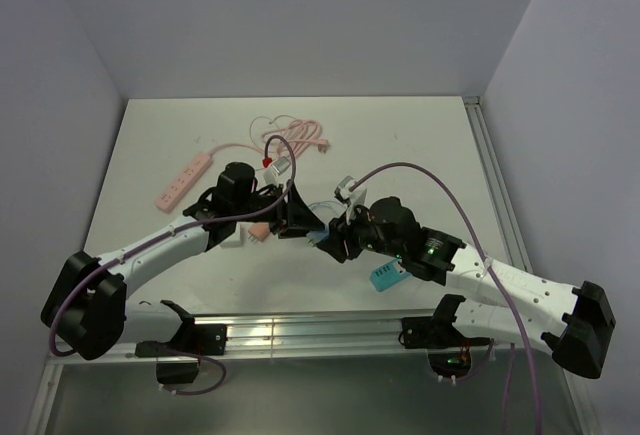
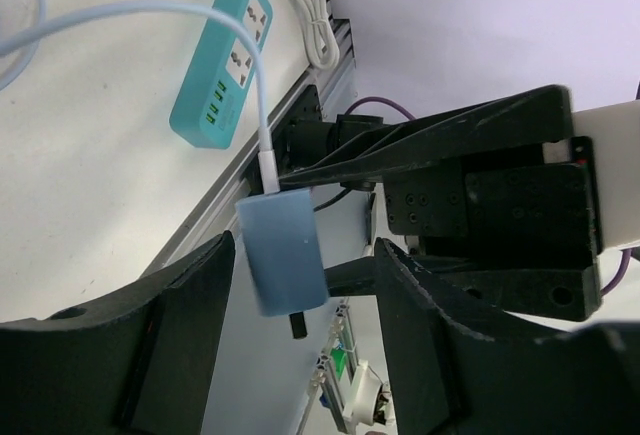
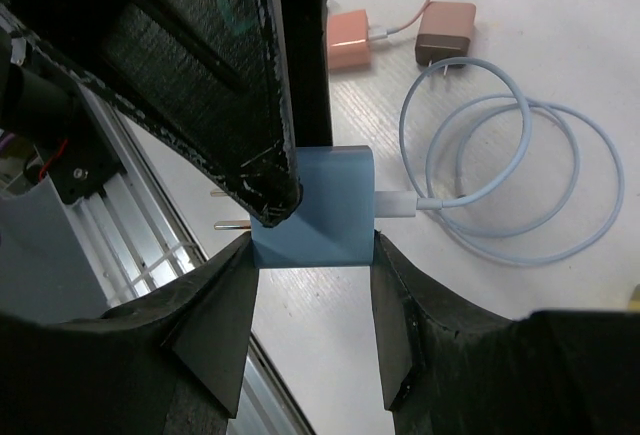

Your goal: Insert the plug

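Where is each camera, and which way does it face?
Top external: above and behind, looking down at the table; left arm and right arm show.
Left wrist: on the left arm, looking past the left tool toward a teal power strip.
Right wrist: on the right arm, looking down past the right tool.
Both wrist views share the blue plug.

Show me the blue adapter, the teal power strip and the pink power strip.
blue adapter (image 3: 315,217): right wrist view, middle of its broad upper face.
teal power strip (image 2: 226,63): left wrist view, socket face at mid-length.
pink power strip (image 1: 185,181): top external view, middle of its body.
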`<state>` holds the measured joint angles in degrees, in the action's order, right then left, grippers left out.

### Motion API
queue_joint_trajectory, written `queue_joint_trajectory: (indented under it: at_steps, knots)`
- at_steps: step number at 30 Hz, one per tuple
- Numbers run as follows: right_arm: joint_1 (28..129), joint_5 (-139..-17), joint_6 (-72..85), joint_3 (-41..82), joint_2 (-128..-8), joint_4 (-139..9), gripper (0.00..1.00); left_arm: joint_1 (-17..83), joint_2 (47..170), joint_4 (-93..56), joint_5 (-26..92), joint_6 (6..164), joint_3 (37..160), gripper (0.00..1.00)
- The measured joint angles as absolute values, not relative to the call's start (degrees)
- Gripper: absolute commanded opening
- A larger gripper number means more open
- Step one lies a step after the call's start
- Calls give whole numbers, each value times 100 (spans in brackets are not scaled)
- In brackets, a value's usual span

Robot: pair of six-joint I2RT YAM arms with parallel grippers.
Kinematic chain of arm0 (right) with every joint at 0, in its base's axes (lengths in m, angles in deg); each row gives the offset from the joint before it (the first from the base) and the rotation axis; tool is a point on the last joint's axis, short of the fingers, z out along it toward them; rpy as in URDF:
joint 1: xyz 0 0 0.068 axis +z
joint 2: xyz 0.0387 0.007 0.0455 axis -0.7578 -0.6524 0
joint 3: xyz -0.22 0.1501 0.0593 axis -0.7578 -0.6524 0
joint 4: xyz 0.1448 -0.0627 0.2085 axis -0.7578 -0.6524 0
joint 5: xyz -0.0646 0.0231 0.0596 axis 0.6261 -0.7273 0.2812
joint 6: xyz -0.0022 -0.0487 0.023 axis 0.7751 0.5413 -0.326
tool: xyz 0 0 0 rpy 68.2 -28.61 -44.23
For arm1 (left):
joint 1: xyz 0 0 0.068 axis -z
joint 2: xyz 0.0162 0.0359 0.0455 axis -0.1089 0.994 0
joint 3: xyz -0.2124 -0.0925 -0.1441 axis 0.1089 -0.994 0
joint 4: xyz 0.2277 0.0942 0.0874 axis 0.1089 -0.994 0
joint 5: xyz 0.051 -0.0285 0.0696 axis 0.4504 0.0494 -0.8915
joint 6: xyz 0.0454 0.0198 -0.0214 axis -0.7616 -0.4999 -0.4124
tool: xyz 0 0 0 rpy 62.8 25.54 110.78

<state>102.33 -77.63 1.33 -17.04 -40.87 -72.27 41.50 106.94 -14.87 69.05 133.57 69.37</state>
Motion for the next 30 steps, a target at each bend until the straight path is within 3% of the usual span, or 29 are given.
queue_joint_trajectory:
  at_steps: [6,10,14,15,17,18,20,21,30]
  knots:
    - [10283,-7612,81,-1704,-4087,-7122,0,4169,10694,-1437,6973,13406,6797,54]
    - [10314,-7544,54,-1698,-4089,-7107,0,4202,10694,-1295,7054,13486,6745,31]
    - [10356,-7402,76,-1628,-4162,-7183,0,4202,10694,-1245,7071,13611,6717,18]
    - [10366,-7376,65,-1606,-4188,-7203,5,4202,10694,-1247,7069,13607,6710,0]
    - [10375,-7341,39,-1558,-4225,-7264,17,4198,10694,-1234,7076,13602,6695,0]
    - [10380,-7317,13,-1541,-4240,-7288,35,4196,10694,-1229,7073,13589,6695,0]
    - [10390,-7291,-48,-1492,-4277,-7343,53,4194,10694,-1231,7069,13570,6695,0]
    - [10393,-7278,-103,-1464,-4299,-7384,73,4191,10692,-1234,7069,13552,6695,0]
    - [10412,-6858,-1454,-1088,-4409,-8169,83,4301,10012,-1837,6381,12470,6837,0]
